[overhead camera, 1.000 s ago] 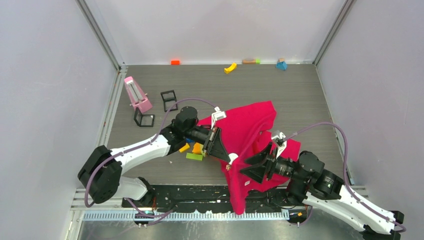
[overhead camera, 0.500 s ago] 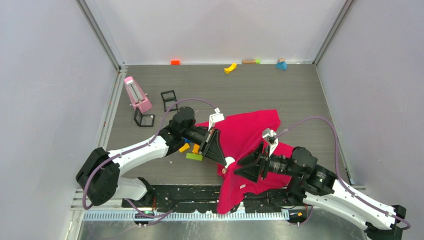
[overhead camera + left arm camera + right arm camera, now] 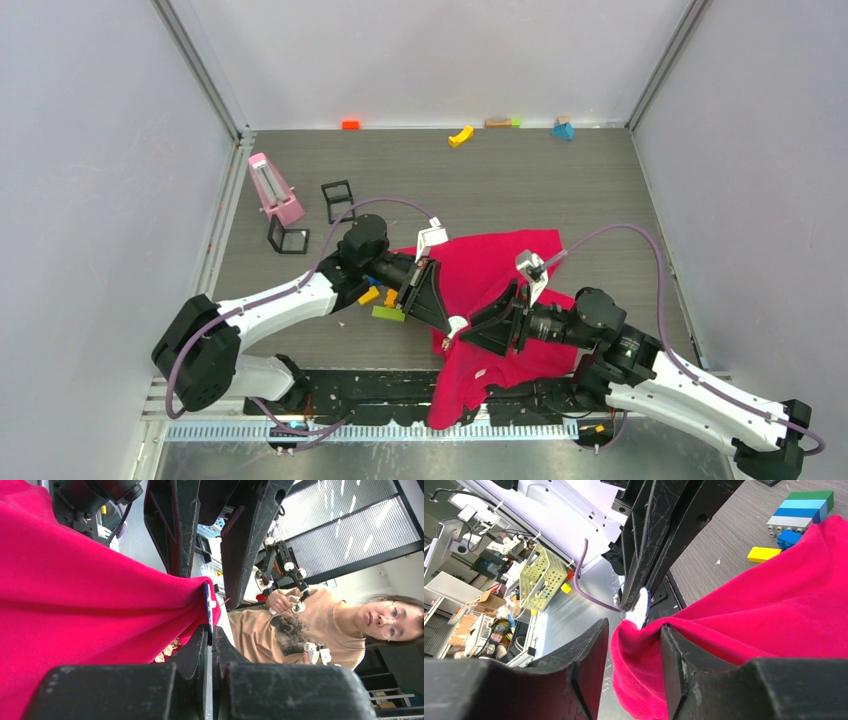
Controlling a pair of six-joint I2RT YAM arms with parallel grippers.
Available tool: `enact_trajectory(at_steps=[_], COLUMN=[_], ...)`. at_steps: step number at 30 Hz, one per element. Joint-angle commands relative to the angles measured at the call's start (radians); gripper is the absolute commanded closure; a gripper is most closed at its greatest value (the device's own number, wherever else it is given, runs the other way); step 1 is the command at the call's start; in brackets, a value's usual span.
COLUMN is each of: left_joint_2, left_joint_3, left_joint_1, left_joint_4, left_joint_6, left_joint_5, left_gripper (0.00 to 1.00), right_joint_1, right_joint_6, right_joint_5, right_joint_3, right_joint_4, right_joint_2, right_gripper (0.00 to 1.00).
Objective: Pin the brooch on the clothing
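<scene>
The clothing [image 3: 500,270] is a crimson T-shirt bunched between both arms and hanging over the table's near edge. My left gripper [image 3: 447,330] is shut on the brooch [image 3: 641,607], a small thin white piece with a blue edge and a fine pin. In the left wrist view the brooch [image 3: 207,600] stands edge-on at the tips of the gripper [image 3: 210,630], with the shirt [image 3: 75,580] pressed against it. My right gripper [image 3: 634,625] is open around a fold of the shirt [image 3: 774,605]. Its right finger [image 3: 674,655] touches the fabric; the left one stands apart.
Green [image 3: 388,312] and orange [image 3: 369,295] toy blocks lie under the left arm. A pink metronome-like object [image 3: 272,188] and two black wire frames [image 3: 338,198] stand at the left. Orange [image 3: 350,124], yellow [image 3: 460,135] and blue [image 3: 563,129] blocks sit along the back wall.
The right arm has moved left toward the left gripper and its jaws have narrowed around the shirt fold. The shirt has shifted only a little and is still bunched. The left arm has barely moved.
</scene>
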Motion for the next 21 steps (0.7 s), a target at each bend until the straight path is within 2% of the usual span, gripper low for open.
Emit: enact_trajectory(at_steps=[1,21], left_joint_2=[-0.006,0.0], left_joint_3=[-0.002,-0.006], left_joint_1=[0.003,-0.003], left_joint_4=[0.083,0.102], left_joint_6=[-0.025,-0.039], left_joint_5=[0.038,0.046], left_gripper=[1.0,1.0], right_joint_1=[0.006,0.006], right_joint_6=[0.012,0.041], right_joint_5=[-0.008,-0.003], right_joint_3=[-0.005,-0.025], right_joint_4=[0.1,0.155], right_joint_2=[0.001,0.055], right_gripper=[0.55,0.72])
